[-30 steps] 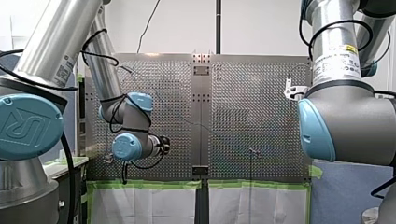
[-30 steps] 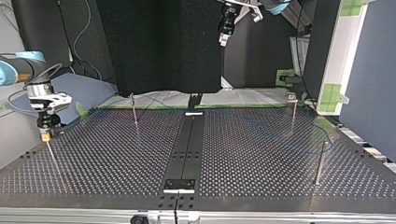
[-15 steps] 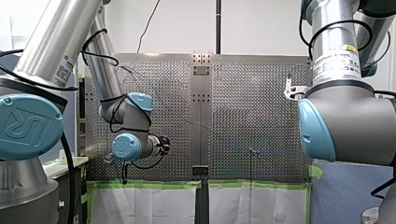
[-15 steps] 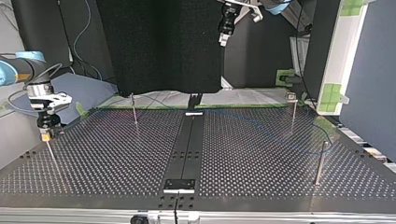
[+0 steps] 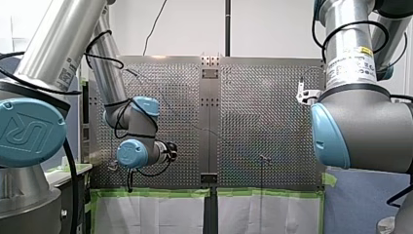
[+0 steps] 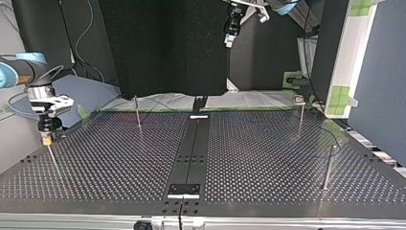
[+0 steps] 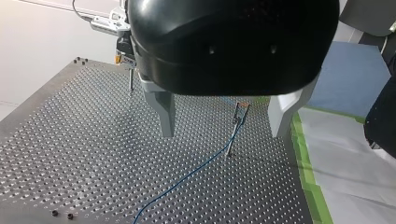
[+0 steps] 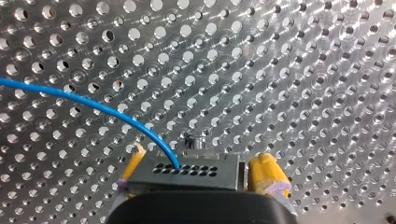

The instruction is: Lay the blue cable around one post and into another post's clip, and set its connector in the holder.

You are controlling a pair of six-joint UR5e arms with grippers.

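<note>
Item: one blue cable (image 8: 93, 105), thin, curving out of one grey multi-hole connector (image 8: 187, 173). Your right gripper (image 8: 201, 165) is clamping that connector between yellow pads at the top view's left. The cable is lying across the perforated metal table (image 6: 268, 163), reaching a post (image 7: 236, 128). Your left gripper (image 7: 222, 116) is hanging with fingers apart, holding nothing. In the top view you are seeing four posts, green tape (image 6: 342, 96) and a black panel (image 6: 163, 48).

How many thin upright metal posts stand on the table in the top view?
4: one thin metal post at far left, one at far right, one at near right, one below my right gripper at the left edge. Others may be hidden.
</note>
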